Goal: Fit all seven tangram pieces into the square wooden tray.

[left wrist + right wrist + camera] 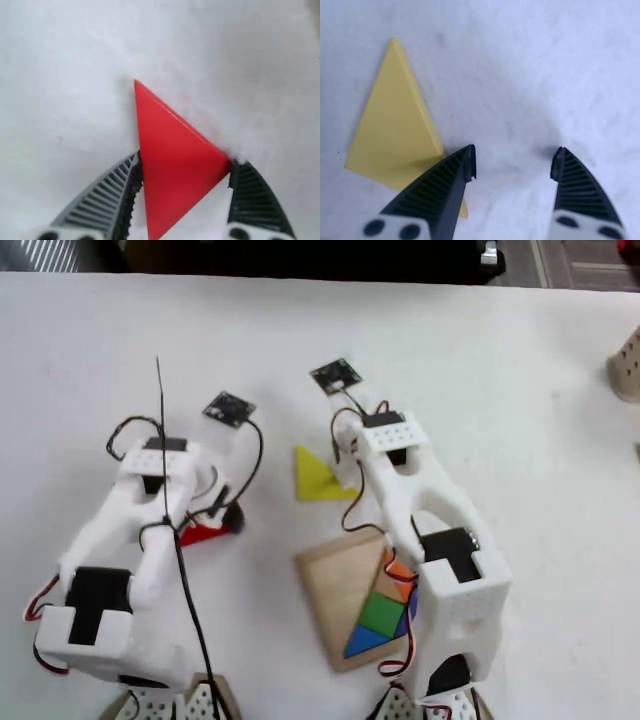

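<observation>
The left end effector [184, 167] is clenched on the red triangle [172, 150] — one finger presses a straight edge, the other a corner. The piece lies flat on the white bench [60, 75]. The right end effector [515, 160] is released, with bare bench between its fingers; the yellow triangle [395, 125] lies just beside one finger, a corner partly under it. The wooden tray [335, 585] sits behind this end effector, near the arm's base, with some coloured pieces already inside. I judge the step in hand to be picking up the red triangle. Next comes a lift and a carry to the tray's free part — the corner grip may slip.
</observation>
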Robot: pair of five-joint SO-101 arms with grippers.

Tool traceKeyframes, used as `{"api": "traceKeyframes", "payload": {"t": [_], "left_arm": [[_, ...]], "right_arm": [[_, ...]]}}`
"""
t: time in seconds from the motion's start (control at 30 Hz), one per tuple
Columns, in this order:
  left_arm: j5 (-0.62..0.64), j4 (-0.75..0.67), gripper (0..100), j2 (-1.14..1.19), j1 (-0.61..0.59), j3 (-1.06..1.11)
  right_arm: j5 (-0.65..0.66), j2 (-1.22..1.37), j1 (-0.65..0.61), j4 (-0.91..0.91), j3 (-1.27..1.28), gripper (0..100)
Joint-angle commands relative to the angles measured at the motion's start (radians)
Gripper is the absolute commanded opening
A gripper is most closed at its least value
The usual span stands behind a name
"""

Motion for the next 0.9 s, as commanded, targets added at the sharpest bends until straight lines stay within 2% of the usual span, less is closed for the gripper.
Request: {"api": "traceKeyframes", "payload": {"t": [0.0, 0.2, 0.47, 0.63, 0.87], "left_arm": [[-0.005, -0.012, 18, -0.002, -0.021, -0.029], [-0.003, 0.006, 18, -0.004, -0.021, -0.035], [0.002, 0.167, 18, -0.007, -0.021, -0.112], [0.123, 0.269, 18, -0.005, -0.007, -0.18], [0.143, 0.276, 18, -0.005, 0.068, -0.141]], "right_arm": [[0.015, -0.007, 0.002, -0.019, -0.046, 24.1], [0.015, -0.007, 0.002, -0.019, -0.046, 24.1], [0.015, -0.007, 0.002, -0.021, -0.046, 24.1], [0.015, -0.007, 0.002, -0.021, -0.046, 24.1], [0.015, -0.007, 0.004, -0.021, -0.046, 24.1]]}}
